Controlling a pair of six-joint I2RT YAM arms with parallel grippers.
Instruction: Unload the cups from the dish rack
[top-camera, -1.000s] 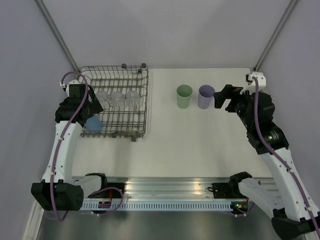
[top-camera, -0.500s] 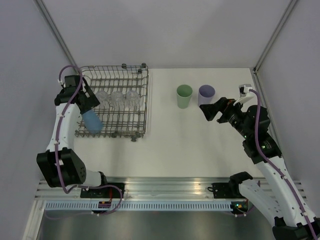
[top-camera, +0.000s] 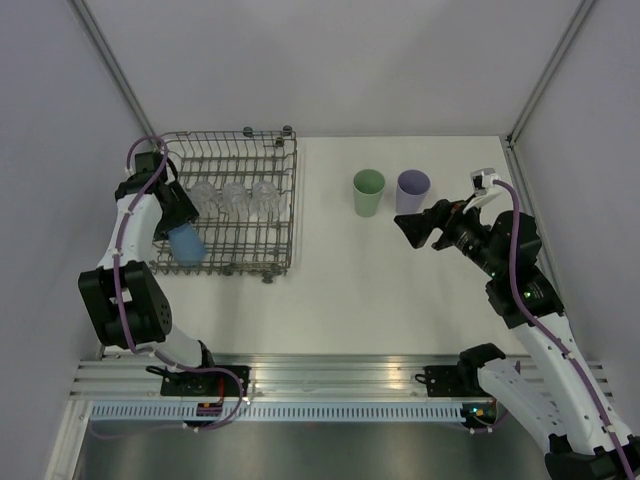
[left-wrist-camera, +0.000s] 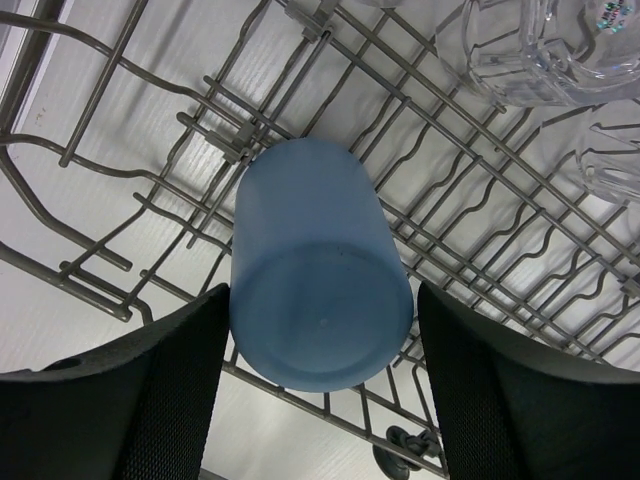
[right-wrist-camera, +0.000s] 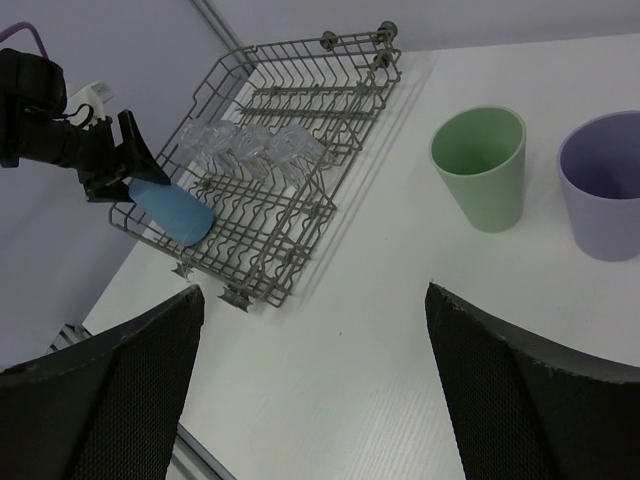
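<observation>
The blue cup (top-camera: 186, 243) lies tilted in the near left corner of the grey wire dish rack (top-camera: 292, 200), its base turned toward the left wrist camera (left-wrist-camera: 320, 270). My left gripper (left-wrist-camera: 322, 300) has a finger against each side of that cup and is closing on it. Three clear cups (top-camera: 235, 195) lie in a row in the rack's middle (left-wrist-camera: 520, 50). The green cup (top-camera: 368, 192) and lavender cup (top-camera: 412, 192) stand upright on the table. My right gripper (top-camera: 410, 228) hangs open beside the lavender cup, holding nothing.
The right wrist view shows the dish rack (right-wrist-camera: 300, 45) at the far left, the blue cup (right-wrist-camera: 170, 208) in it, and the green cup (right-wrist-camera: 480, 165) and lavender cup (right-wrist-camera: 605, 180) close by. White table lies between rack and cups. Walls close in on both sides.
My left gripper has come down over the blue cup and its fingers are closing in on it. The right arm has pulled back and down from the lavender cup, still open.
</observation>
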